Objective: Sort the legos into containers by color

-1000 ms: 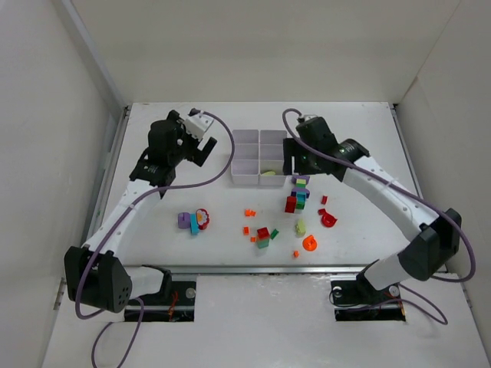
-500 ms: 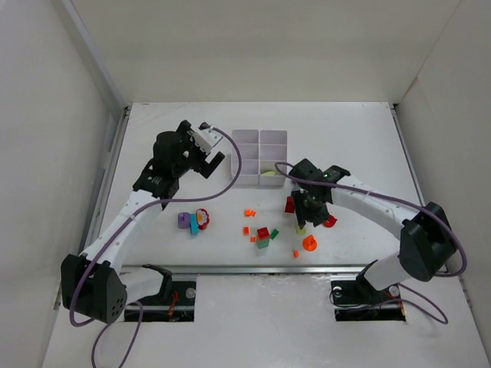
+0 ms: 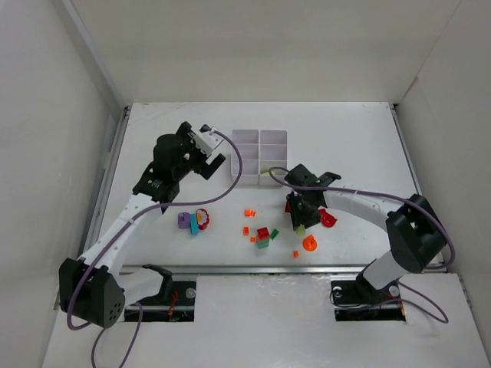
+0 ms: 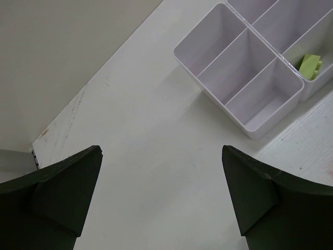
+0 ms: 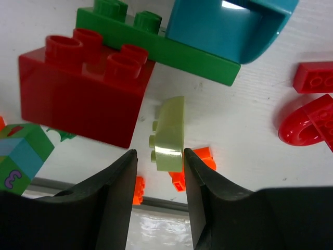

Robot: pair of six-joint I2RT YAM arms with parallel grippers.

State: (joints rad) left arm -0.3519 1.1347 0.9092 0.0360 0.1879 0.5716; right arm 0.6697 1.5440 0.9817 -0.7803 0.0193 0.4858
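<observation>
Right gripper (image 5: pixel 160 153) is down at the table with its jaws narrowed around a small pale lime brick (image 5: pixel 170 130). One finger (image 5: pixel 208 198) sits against the brick's smooth edge. A sliver of table shows between the other finger and the brick's studs, so the brick is bracketed but not clamped. It lies on the white table (image 5: pixel 244 120) on its side.

Just beyond the fingertips stands a red 2x2 brick (image 5: pixel 83 88), and past that a green plate (image 5: pixel 156 47) is joined to a teal arch (image 5: pixel 229 26). Off to one side of the gripper lie a red curved piece (image 5: pixel 307 125) and a small red brick (image 5: pixel 315 78). On the other side is a cube with teal and green faces (image 5: pixel 21 156). Behind the fingertips, toward the arm bases, are a tiny orange piece (image 5: pixel 179 179), seen between the fingers, and a larger orange round piece, partly hidden by the touching finger's tip.

Left gripper (image 4: pixel 161 151) hangs above bare table with its jaws spread wide and nothing between them. Ahead of it and to one side sits the white 6-compartment tray (image 4: pixel 260 133). 1 lime brick (image 4: pixel 310 63) is in a compartment of the column farther from this gripper.

From above, the tray (image 3: pixel 245 181) lies beside the left gripper (image 3: pixel 209 157) and beyond the right gripper (image 3: pixel 301 222). An orange round piece (image 3: pixel 310 244) lies near the right gripper on the base side, and a purple, teal and red cluster (image 3: pixel 193 221) lies well apart from it, nearer the left arm.
</observation>
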